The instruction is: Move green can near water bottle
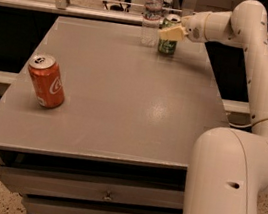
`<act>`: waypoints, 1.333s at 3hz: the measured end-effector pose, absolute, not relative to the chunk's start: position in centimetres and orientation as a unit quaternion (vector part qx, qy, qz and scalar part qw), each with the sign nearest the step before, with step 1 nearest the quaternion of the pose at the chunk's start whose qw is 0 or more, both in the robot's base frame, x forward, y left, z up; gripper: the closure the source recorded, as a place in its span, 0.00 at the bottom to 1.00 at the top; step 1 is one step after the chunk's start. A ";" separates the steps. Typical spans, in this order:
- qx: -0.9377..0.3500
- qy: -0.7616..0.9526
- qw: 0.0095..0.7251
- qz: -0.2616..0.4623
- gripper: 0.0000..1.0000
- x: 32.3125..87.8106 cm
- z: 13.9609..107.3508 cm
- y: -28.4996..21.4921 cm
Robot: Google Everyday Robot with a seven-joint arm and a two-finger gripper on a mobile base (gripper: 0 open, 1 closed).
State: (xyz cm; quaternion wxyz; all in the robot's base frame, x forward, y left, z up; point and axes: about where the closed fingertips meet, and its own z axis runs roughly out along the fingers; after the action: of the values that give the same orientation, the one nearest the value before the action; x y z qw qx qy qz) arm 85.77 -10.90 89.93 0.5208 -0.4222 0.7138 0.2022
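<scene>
The green can (pixel 167 45) stands upright at the table's far edge, just right of the water bottle (pixel 151 14), a clear bottle with a white cap. A narrow gap separates them. My gripper (pixel 168 29) reaches in from the right and is opening around the can's upper half. One tan finger (pixel 171 33) lies across the can's front and the other is hidden behind it. The can's base seems to rest on the table top.
An orange-red soda can (pixel 47 81) stands upright near the grey table's (pixel 124 107) left front. My white arm (pixel 253 57) arches over the table's right edge. Drawers sit below the front edge. A rail runs behind the table.
</scene>
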 end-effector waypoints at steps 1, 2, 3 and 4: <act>-0.421 0.717 0.516 0.205 0.08 85.9 89.7 -10.9; -0.419 0.720 0.512 0.208 0.00 85.9 89.5 -11.1; -0.411 0.724 0.514 0.207 0.00 85.4 90.0 -12.5; -0.385 0.725 0.531 0.208 0.00 84.2 91.5 -16.2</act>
State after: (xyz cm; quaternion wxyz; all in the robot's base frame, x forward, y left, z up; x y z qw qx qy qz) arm 84.25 -16.25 91.47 0.5314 -0.3852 0.7253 0.2076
